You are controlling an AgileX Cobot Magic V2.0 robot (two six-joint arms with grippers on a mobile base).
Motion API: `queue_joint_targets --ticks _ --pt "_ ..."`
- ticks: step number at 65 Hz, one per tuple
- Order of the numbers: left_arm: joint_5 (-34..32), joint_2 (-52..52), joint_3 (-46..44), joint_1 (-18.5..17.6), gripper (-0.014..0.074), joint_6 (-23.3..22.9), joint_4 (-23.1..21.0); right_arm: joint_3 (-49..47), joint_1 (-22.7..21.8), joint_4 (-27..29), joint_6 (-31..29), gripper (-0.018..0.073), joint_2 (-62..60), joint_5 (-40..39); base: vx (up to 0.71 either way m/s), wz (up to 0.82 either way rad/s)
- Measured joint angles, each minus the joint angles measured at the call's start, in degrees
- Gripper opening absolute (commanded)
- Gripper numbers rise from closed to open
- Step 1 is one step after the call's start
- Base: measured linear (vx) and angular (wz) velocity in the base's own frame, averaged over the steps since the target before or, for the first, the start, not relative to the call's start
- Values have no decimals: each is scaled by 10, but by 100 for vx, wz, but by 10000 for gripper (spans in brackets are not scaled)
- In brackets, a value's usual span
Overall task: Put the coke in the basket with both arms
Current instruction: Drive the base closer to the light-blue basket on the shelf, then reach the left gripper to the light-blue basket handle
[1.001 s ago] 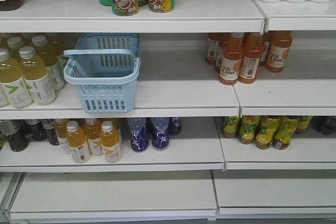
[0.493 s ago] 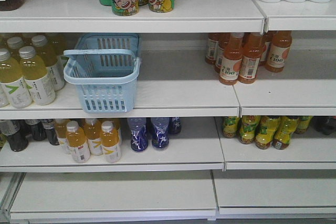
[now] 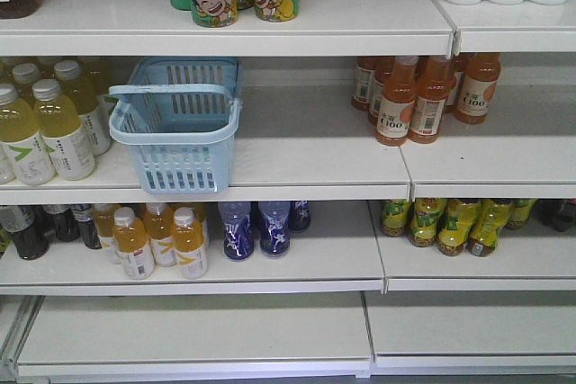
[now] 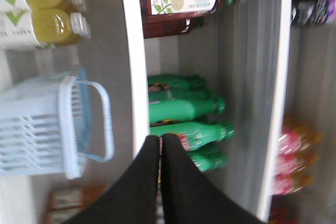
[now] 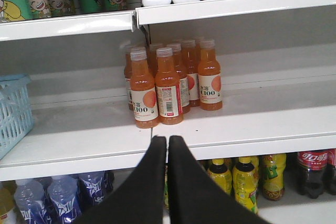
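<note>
Two claws face a shop shelf, both empty. The left claw [image 4: 160, 139] has its tips pressed together, pointing at a row of green bottles [image 4: 184, 111] on the shelf above the basket. The right claw [image 5: 168, 140] is also closed tight and holds nothing, aimed at a cluster of orange juice bottles [image 5: 170, 85].

The light blue basket [image 3: 180, 168] stands upright on the middle shelf [image 3: 315, 146], toward its left end near the front edge, with its handle raised above the near rim and nothing visible inside. The coke bottle [image 5: 312, 171], dark with a red label, stands one shelf lower at the far right, just beside the yellow-green bottles [image 5: 244, 179].

The step in hand looks like the left claw's move towards the basket; the reach for the coke is still to come, and the right claw is the closer one. To do it well, that claw likely needs to drop below the middle shelf's edge, swing right, spread wide before arriving, and close on the bottle's body without knocking its yellow-green neighbours. The left claw could usefully go on to the basket's rim to steady it, since a light basket set so near the edge may slide when the bottle goes in.
</note>
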Motion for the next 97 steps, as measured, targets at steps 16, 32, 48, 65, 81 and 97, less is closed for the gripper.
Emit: queue_joint_targets --ticks 16,32,48,65,81,97 --pt "-30 0 -177 0 -6 -119 10 0 0 0 0 -5 0 0 0 0" --pt "-162 95 -367 0 -6 -180 297 0 0 0 0 -5 0 0 0 0" --pt "-344 328 -394 0 -6 -449 589 0 0 0 0 -5 0 0 0 0" --pt "-395 546 -391 0 97 -521 755 0 0 0 0 -5 0 0 0 0" --pt "-416 689 -391 0 498 -526 769 0 0 0 0 -5 0 0 0 0" --pt "-432 842 -391 0 619 -561 745 0 0 0 0 -5 0 0 0 0"
